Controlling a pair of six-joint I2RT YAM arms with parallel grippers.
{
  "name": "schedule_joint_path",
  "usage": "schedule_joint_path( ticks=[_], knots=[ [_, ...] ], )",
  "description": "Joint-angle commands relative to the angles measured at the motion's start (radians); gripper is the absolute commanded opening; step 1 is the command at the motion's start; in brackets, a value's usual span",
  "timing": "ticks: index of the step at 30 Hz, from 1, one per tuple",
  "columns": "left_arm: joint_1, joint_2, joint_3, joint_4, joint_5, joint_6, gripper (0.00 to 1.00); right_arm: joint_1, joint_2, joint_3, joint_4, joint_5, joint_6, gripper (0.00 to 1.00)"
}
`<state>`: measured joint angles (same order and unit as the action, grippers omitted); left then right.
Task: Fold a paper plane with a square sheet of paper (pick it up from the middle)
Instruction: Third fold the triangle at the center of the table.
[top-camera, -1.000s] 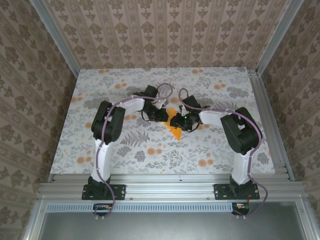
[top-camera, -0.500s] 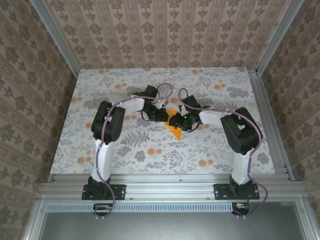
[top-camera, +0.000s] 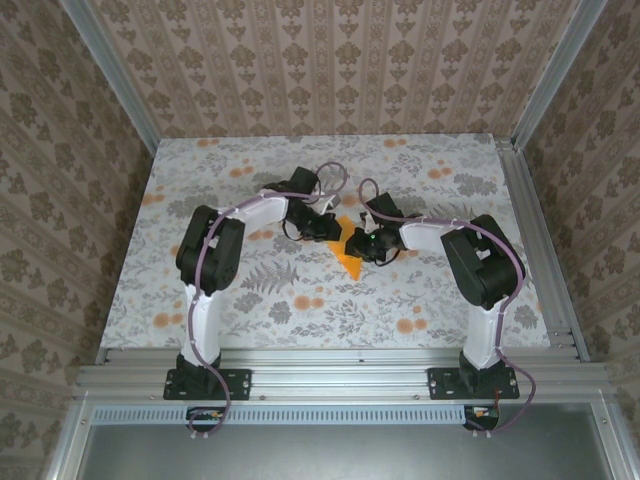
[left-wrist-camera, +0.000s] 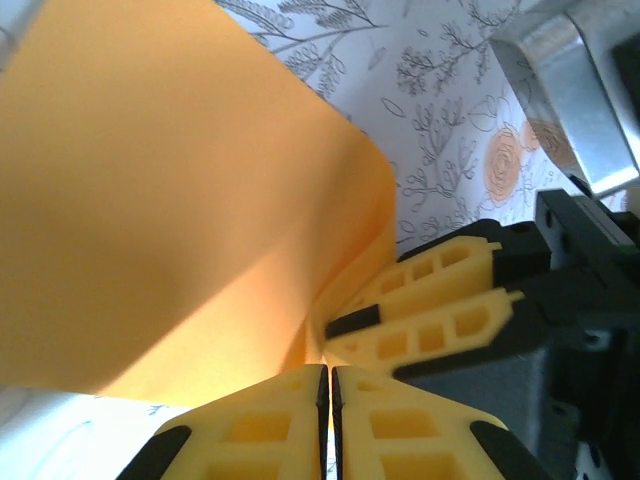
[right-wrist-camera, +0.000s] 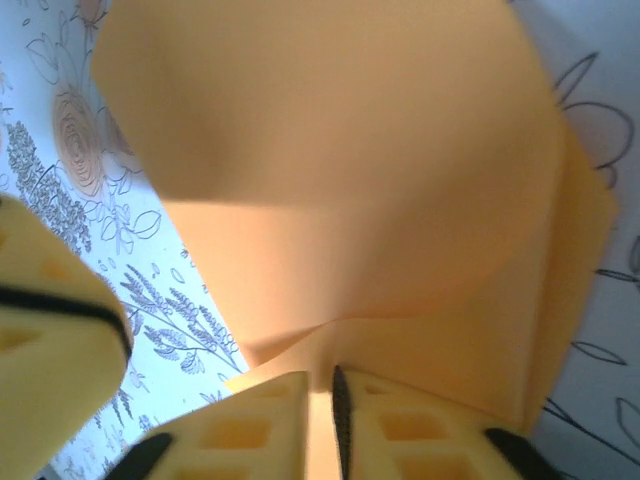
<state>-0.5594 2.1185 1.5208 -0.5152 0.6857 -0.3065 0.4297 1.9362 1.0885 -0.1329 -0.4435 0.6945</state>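
Note:
The square sheet of paper (top-camera: 350, 262) is a creased bright-orange shape at the table's middle, bowed up between the two grippers. From the left, my left gripper (top-camera: 329, 230) meets it. In the left wrist view that gripper (left-wrist-camera: 329, 368) is shut, the curved sheet (left-wrist-camera: 180, 200) running down into its fingertips. My right gripper (top-camera: 357, 243) comes in from the right. In the right wrist view it (right-wrist-camera: 322, 375) is shut on a fold of the sheet (right-wrist-camera: 350, 180), and a strip of paper shows between its fingers. The right gripper's fingers (left-wrist-camera: 430, 305) sit close beside the left ones.
The table (top-camera: 250, 290) carries a cloth printed with grey leaves and small orange flowers. Patterned walls and metal rails (top-camera: 535, 240) close it in on three sides. One of the left gripper's fingers (right-wrist-camera: 50, 330) shows at the left edge of the right wrist view.
My right gripper has closed onto the orange sheet. The left arm's elbow has swung a little to the left, while its gripper stays shut at the paper.

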Motion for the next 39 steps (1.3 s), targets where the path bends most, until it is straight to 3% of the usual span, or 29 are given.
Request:
schedule_joint_path(
  ticks=[1, 15, 30, 39],
  knots=[
    [-0.017, -0.030, -0.043, 0.016, 0.051, -0.036, 0.12, -0.005, 0.021, -0.039, -0.059, 0.050, -0.014, 0.13],
    [-0.040, 0.030, -0.066, 0.034, 0.053, -0.042, 0.10, -0.008, 0.021, -0.044, -0.056, 0.037, -0.023, 0.10],
    [-0.036, 0.090, -0.041, -0.030, -0.035, 0.000, 0.10, -0.009, 0.002, -0.044, -0.063, 0.022, -0.027, 0.08],
    [-0.038, 0.125, -0.032, -0.084, -0.124, 0.046, 0.10, -0.018, -0.063, -0.050, -0.011, -0.022, 0.010, 0.18]
  ],
)
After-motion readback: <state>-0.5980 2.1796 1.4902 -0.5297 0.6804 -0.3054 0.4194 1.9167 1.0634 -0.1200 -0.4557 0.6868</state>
